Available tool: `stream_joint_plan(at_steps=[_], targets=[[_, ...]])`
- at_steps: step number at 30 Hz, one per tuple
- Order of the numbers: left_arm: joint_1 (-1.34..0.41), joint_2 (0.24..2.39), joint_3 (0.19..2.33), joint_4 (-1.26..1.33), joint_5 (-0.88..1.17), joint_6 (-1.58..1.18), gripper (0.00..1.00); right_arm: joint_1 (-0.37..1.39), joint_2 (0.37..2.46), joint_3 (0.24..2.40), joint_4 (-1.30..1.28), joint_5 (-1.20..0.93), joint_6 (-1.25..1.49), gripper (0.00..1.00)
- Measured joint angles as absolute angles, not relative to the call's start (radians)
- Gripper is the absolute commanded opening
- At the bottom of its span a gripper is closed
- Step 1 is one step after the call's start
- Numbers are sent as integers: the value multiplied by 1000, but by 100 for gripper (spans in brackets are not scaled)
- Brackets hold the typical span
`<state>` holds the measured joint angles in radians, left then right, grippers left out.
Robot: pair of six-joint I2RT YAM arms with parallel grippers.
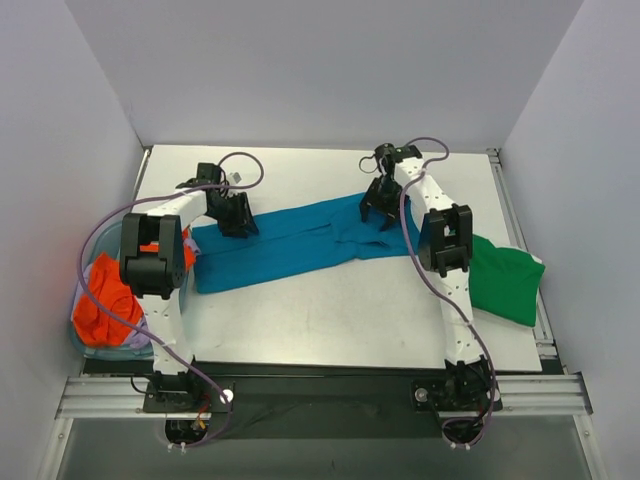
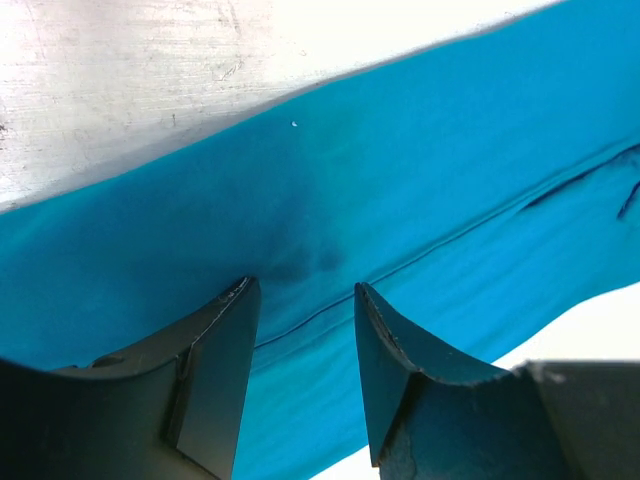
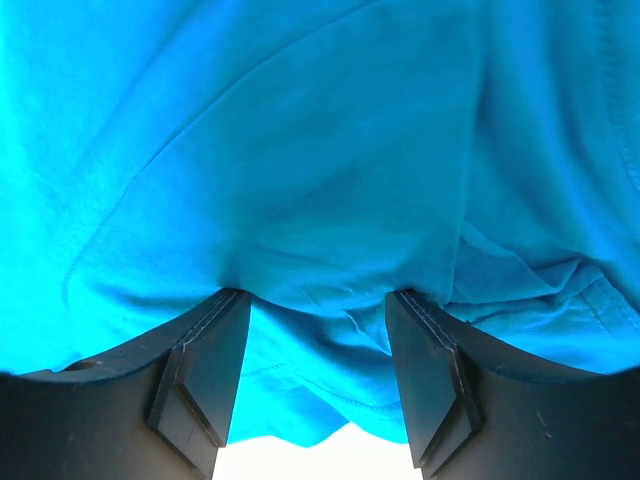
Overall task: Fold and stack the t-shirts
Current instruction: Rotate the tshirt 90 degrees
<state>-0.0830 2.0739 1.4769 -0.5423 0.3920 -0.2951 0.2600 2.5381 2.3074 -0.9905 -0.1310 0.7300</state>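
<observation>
Now left end effector (image 2: pixel 303 288) and right end effector (image 3: pixel 318 295) rest spread on blue t-shirt (image 1: pixel 290 246).

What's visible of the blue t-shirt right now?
Teal knit cloth, the blue t-shirt lies folded into a long narrow band across the table, slanting from near left to far right. The edge of a folded-over layer runs along it; its right end is creased and bunched. The left tool and right tool, both open, rest fingertips on it near its two ends.
</observation>
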Motion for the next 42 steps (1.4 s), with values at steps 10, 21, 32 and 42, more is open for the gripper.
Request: stream_joint_plan(at_steps=[10,21,32,42], targets=[[-83,2035,1414,-530,394,-297,53,195,2547,2322,-816,-236,783,59],[-134,1889,1180,-446,436,-355,53,181,2547,2322,-752,-235,807,61],[-306,1765,992,-347,455,-466,53,159,2547,2322,-738,-217,791,61],[-555,1635,938,-448,260,-553,53,131,2536,2321,-735,-241,678,61]])
